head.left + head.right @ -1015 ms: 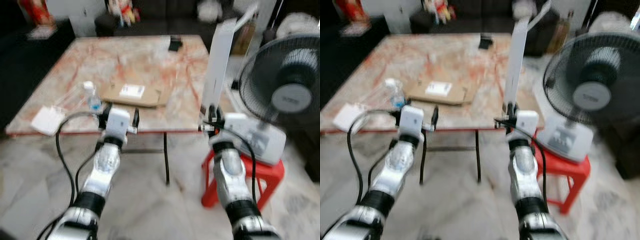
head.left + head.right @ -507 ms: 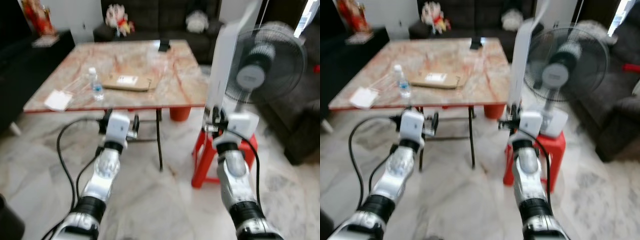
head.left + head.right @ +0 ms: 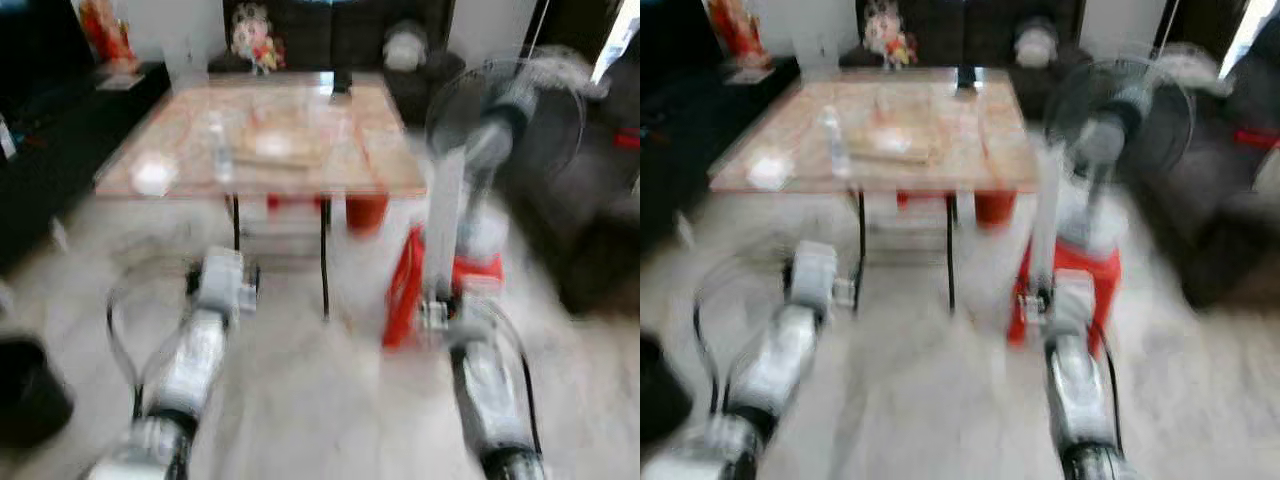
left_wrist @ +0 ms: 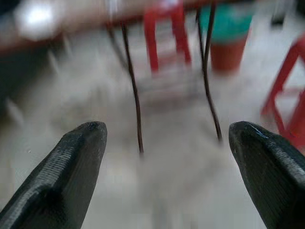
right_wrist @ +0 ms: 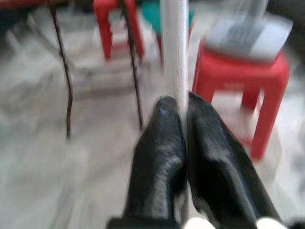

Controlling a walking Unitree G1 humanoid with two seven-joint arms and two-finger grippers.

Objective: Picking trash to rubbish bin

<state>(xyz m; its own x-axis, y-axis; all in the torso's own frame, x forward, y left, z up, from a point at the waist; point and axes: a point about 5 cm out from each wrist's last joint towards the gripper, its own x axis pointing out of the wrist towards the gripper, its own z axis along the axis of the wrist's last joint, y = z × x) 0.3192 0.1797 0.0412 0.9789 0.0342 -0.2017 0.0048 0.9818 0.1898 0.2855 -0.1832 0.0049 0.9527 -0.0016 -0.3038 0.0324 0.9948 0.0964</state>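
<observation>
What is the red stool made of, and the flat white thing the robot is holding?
The red stool looks like glossy moulded plastic: bright, uniform colour, rounded legs. The flat white piece, pinched by the right gripper, seems thin stiff card or plastic sheet, since it stands straight up; blur leaves that uncertain.

Pale tiled floor (image 3: 300, 400) lies open ahead; thin black worktop legs (image 4: 136, 90) and a red plastic stool (image 5: 240, 81) obstruct beyond.

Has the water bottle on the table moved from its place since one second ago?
No. The water bottle stands on the table beside the flat cardboard, as before. Its shift in the picture comes from the camera backing away.
</observation>
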